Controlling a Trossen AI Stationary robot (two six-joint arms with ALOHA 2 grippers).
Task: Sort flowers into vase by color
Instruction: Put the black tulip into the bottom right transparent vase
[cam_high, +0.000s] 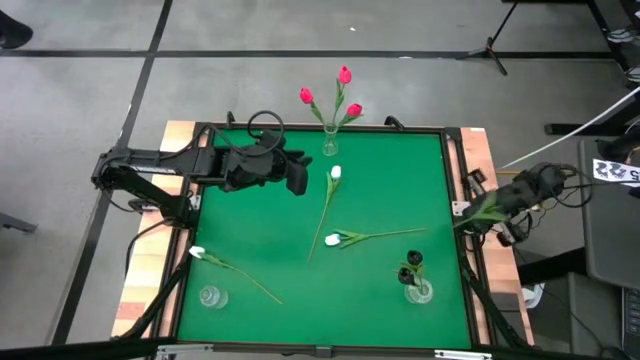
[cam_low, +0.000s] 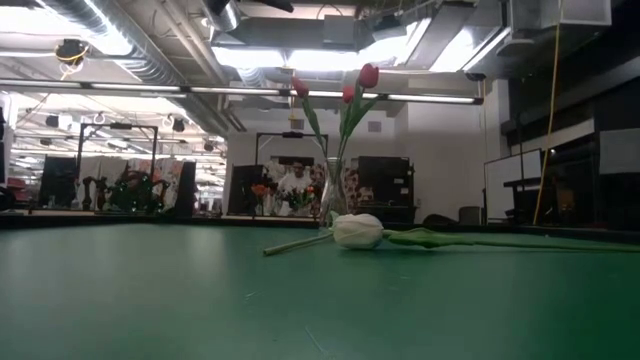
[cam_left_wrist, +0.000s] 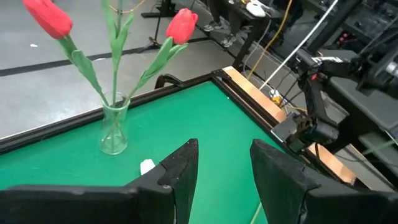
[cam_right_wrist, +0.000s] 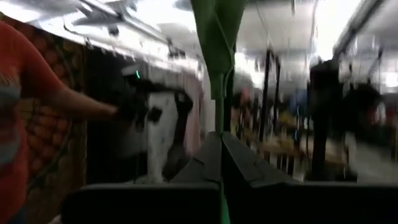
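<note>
One white tulip (cam_high: 335, 173) lies well below the part-open left hand (cam_high: 297, 176).

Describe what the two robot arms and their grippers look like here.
Both arms are dark, jointed, with black cables looping along them. The left gripper has two broad, matte black, wedge-shaped fingers. The right gripper has the same dark, angular fingers, its arm trailing a cable bundle.

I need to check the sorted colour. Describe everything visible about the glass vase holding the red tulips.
The small clear glass vase stands upright at the far edge of the green table mat, near the middle of that edge. It has a narrow body with a slightly wider base and looks transparent. Three red artificial tulips on thin green stems with leaves stand in it, fanning outward above its mouth. Nothing else touches it; the left pincer, part open, is well above the table, to its left in the high view.
</note>
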